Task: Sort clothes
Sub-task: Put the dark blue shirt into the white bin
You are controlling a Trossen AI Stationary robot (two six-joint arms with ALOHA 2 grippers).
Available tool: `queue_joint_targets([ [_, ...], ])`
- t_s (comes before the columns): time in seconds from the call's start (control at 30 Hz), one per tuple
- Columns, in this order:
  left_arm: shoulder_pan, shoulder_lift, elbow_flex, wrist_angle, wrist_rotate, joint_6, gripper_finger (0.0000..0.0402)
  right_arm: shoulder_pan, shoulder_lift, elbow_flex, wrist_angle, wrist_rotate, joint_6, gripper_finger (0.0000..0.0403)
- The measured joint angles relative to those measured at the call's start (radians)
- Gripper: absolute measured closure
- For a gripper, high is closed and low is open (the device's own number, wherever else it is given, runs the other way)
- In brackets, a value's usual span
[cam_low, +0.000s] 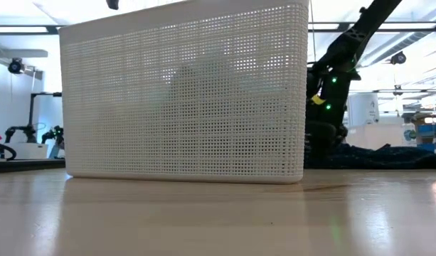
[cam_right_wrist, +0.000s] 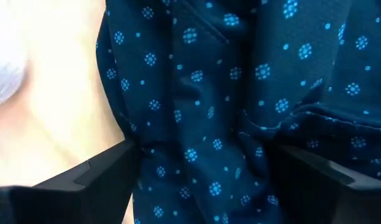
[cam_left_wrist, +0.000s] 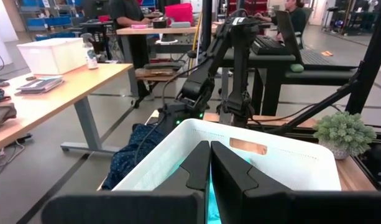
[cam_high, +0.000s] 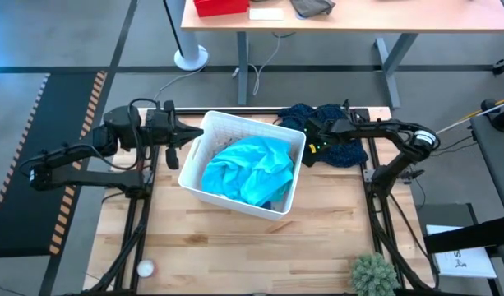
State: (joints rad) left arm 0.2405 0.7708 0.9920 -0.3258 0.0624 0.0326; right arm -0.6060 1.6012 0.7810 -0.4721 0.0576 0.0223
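A white plastic basket (cam_high: 235, 196) stands mid-table and holds a teal garment (cam_high: 247, 168). A navy garment with small dots (cam_high: 344, 150) lies bunched on the table at the basket's far right. It also shows in the low view (cam_low: 388, 158) and the left wrist view (cam_left_wrist: 131, 152). My right gripper (cam_high: 307, 140) is open and points down over the navy cloth (cam_right_wrist: 227, 93), a finger on either side of a bunched part. My left gripper (cam_high: 192, 136) is shut at the basket's left rim. Its fingers (cam_left_wrist: 209, 155) point across the basket (cam_left_wrist: 289, 149). My right gripper's open fingers (cam_right_wrist: 109, 171) come from above and stand on either side of a bunched part of the navy garment (cam_right_wrist: 196, 155), which lies on the table. They touch the cloth. My left gripper: I cannot tell whether its shut fingers touch the basket's rim.
A small white ball (cam_high: 145, 267) lies at the table's near left corner and a small green plant (cam_high: 373, 275) at the near right. Bare wood lies in front of the basket (cam_low: 218, 213). Beyond the table stand desks, and people show there.
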Motion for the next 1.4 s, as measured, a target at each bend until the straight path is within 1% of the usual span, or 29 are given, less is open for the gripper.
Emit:
queue_joint_targets([
  [0.1, 0.0, 0.0, 0.0, -0.001, 0.0, 0.0, 0.0402, 0.0, 0.027, 0.002, 0.025, 0.033, 0.017, 0.0104],
  [0.13, 0.0, 0.0, 0.0, -0.001, 0.0, 0.0, 0.0402, 0.0, 0.029, 0.002, 0.027, 0.038, 0.02, 0.0117],
  [0.2, 0.0, 0.0, 0.0, -0.001, 0.0, 0.0, 0.0402, 0.0, 0.028, 0.002, 0.031, 0.048, 0.02, 0.0154],
  [0.23, 0.0, 0.0, 0.0, -0.001, 0.0, -0.001, 0.0402, -0.002, 0.026, 0.001, 0.03, 0.054, 0.017, 0.0179],
  [0.3, 0.0, 0.0, 0.0, -0.001, 0.0, -0.001, 0.0402, -0.008, 0.022, -0.001, 0.028, 0.066, 0.014, 0.0241],
  [0.4, 0.0, 0.0, 0.0, -0.001, 0.0, -0.001, 0.0402, -0.019, 0.013, -0.002, 0.023, 0.069, 0.027, 0.0352],
  [0.43, 0.0, 0.0, 0.0, -0.001, 0.0, -0.003, 0.0402, -0.02, 0.006, -0.003, 0.021, 0.072, 0.035, 0.037],
  [0.5, 0.0, 0.0, 0.0, -0.001, 0.0, -0.013, 0.0402, -0.018, -0.013, -0.004, 0.016, 0.093, 0.048, 0.0371],
  [0.57, 0.0, 0.0, 0.0, -0.003, 0.0, -0.017, 0.0402, -0.019, -0.043, -0.008, -0.016, 0.09, 0.063, 0.0366],
  [0.67, 0.0, 0.0, 0.0, -0.007, 0.0, -0.019, 0.0402, -0.019, -0.112, -0.012, -0.067, 0.092, 0.08, 0.0368],
  [1.07, 0.0, 0.0, 0.0, -0.006, 0.0, -0.017, 0.0402, -0.018, -0.526, 0.002, -0.168, 0.115, 0.135, 0.0368],
  [1.2, 0.0, 0.001, 0.0, -0.006, 0.0, -0.016, 0.0402, -0.018, -0.598, 0.071, -0.255, 0.172, 0.139, 0.0368],
  [1.4, 0.0, 0.001, 0.0, -0.005, 0.0, -0.017, 0.0402, -0.012, -0.614, 0.255, -0.373, 0.256, 0.105, 0.0368],
])
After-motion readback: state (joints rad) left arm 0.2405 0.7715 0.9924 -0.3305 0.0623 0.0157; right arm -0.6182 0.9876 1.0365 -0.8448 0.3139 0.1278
